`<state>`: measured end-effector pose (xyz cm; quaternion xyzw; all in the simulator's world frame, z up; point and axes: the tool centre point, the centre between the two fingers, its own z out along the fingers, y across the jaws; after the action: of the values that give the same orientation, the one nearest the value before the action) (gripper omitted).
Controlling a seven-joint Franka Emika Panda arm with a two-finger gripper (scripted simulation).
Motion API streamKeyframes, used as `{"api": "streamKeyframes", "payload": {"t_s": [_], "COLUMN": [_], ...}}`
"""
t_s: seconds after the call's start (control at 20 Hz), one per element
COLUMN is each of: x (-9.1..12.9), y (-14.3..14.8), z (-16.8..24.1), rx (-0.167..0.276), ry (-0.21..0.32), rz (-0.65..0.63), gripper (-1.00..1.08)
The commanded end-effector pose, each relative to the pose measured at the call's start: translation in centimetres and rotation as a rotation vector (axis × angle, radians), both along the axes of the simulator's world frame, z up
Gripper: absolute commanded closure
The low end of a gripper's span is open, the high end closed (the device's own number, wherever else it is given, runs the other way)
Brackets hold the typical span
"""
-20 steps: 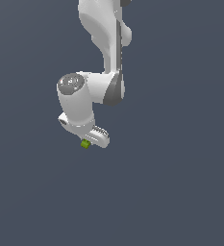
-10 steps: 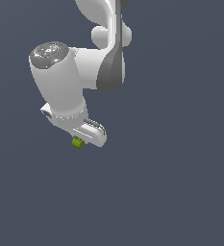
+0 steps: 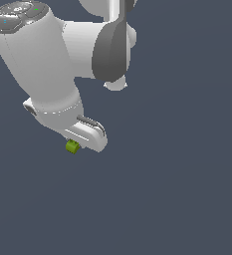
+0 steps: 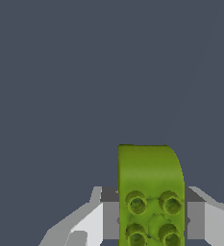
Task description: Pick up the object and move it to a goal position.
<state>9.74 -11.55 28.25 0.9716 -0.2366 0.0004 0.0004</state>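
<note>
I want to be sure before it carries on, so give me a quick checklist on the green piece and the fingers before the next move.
1. Green piece sits between the fingers: ok.
2. Gripper shut on it, a finger against each side: ok.
3. Piece clear of any surface, seen in the exterior view: ok.
4. Nothing else around the arm: ok.
5. Goal position visible: cannot tell, no marker shows.
6. Grip depth: cannot tell, the piece's lower part is cut off in the wrist view.
</note>
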Motion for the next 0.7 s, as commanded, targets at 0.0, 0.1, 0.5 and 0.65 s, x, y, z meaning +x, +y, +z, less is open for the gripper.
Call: {"api": "streamKeyframes", "payload": {"t_s": [0.0, 0.1, 0.5, 0.65], "x": [0.5, 0.8, 1.6, 1.7], "y": [-0.1, -0.1, -0.3, -0.3], "z": [1.0, 1.6, 2.8, 2.9], "rx": [0.001, 0.001, 0.001, 0.001], "ry": [0.001, 0.001, 0.001, 0.001], "rz": [0.0, 0.0, 0.0, 0.0], "gripper": [1.08, 1.08, 1.08, 1.08]}}
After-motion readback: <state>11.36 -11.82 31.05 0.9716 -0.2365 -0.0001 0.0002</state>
